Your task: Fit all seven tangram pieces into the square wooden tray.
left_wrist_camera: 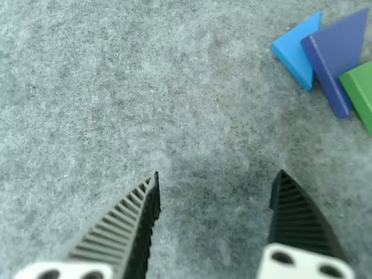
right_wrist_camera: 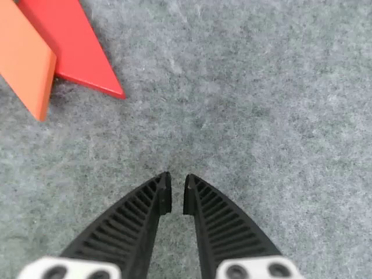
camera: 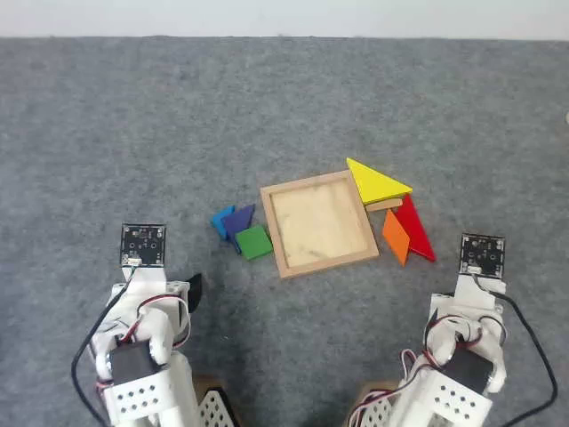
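The square wooden tray (camera: 320, 222) lies mid-table with nothing in it. To its left sit a blue piece (camera: 220, 220), a purple triangle (camera: 239, 220) and a green square (camera: 254, 242). On its right are a yellow triangle (camera: 378, 182), a small tan piece (camera: 384, 205), a red triangle (camera: 416, 228) and an orange parallelogram (camera: 396, 236). My left gripper (left_wrist_camera: 215, 183) hangs open over bare carpet, short of the blue piece (left_wrist_camera: 296, 49), purple triangle (left_wrist_camera: 337, 52) and green square (left_wrist_camera: 360, 87). My right gripper (right_wrist_camera: 176, 195) is shut and holds nothing, near the red triangle (right_wrist_camera: 70, 46) and orange parallelogram (right_wrist_camera: 23, 64).
Grey carpet covers the table. The left arm (camera: 142, 338) and the right arm (camera: 467, 347) stand at the near edge on either side. A pale strip runs along the far edge (camera: 284, 18).
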`<action>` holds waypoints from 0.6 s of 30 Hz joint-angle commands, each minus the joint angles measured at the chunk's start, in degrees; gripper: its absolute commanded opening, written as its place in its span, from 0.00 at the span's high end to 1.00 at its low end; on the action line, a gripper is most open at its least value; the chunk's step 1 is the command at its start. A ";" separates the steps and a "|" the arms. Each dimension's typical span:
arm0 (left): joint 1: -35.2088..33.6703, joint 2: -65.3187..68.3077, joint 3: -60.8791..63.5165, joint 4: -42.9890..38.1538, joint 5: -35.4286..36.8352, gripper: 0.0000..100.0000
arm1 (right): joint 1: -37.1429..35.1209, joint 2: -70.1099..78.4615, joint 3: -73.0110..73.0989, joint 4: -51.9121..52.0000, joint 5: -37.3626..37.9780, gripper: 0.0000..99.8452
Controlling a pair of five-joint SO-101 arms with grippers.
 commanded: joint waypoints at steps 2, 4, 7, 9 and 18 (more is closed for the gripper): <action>0.09 -1.23 -0.66 0.18 0.26 0.70 | -0.48 -0.84 1.05 -1.10 0.35 0.94; 0.09 -1.23 -0.66 0.18 0.26 0.70 | -0.48 -0.84 1.05 -1.10 0.53 0.94; 0.09 -1.23 -0.66 0.18 0.26 0.70 | -0.31 -0.75 1.05 -1.10 0.62 0.94; 0.09 -1.23 -0.66 0.18 0.26 0.70 | -0.31 -0.75 1.05 -1.10 0.70 0.94; 0.09 -1.23 -0.66 0.18 0.26 0.70 | -0.48 -1.10 1.05 -1.63 0.70 0.94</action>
